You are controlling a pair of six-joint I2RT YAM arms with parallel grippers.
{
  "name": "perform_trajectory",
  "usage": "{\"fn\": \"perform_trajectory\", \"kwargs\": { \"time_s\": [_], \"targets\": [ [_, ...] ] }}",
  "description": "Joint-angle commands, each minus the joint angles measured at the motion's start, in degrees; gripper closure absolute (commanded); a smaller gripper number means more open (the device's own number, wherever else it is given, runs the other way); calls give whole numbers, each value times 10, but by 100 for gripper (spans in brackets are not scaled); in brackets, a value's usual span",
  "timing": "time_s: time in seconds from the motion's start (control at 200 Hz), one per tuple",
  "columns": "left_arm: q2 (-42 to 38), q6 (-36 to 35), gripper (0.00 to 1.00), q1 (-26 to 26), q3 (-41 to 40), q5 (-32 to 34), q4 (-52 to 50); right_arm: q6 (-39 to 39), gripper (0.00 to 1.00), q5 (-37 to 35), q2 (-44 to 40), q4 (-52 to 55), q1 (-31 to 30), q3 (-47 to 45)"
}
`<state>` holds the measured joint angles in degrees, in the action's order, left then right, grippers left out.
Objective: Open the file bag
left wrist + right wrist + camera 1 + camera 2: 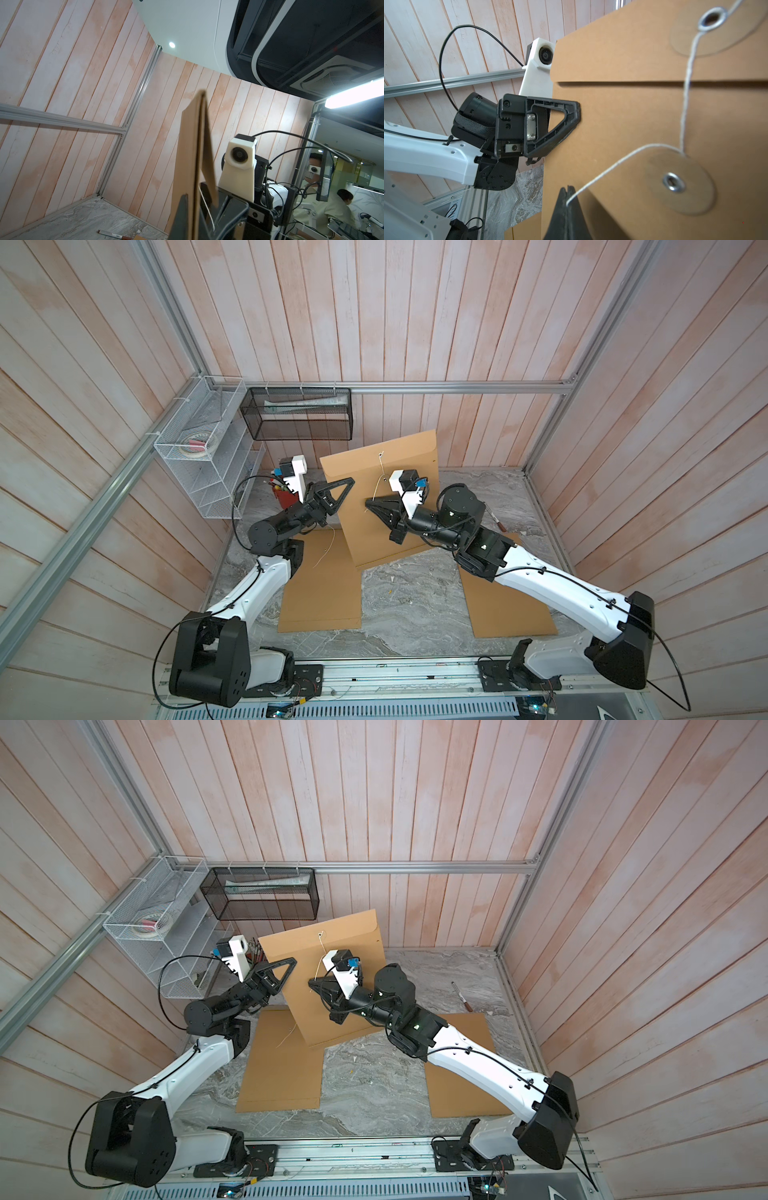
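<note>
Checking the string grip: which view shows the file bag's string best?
Right wrist: the string runs close-up into the shut right gripper. Both top views show a thin thread; left wrist, a sliver.

Three file bags, two wire racks — one marker pen.

The file bag is brown, its string white, the tabletop grey-veined marble, the walls pink-washed.

Your 2 top views look down on the whole table; the left wrist camera and right wrist camera face each other closely across the file bag.
</note>
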<state>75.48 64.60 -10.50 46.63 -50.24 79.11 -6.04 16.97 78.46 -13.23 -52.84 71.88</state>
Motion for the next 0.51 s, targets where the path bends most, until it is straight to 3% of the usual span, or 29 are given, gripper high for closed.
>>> {"fn": "perform_trajectory", "kwargs": {
  "time_s": [0.0,0.5],
  "targets": [
    [9,18,100,2,-14,7,44,-18,100,17,9,-32,-5,5],
    [33,57,100,1,-7,-32,107,-26,100,53,65,-15,-5,53]
  ]
}}
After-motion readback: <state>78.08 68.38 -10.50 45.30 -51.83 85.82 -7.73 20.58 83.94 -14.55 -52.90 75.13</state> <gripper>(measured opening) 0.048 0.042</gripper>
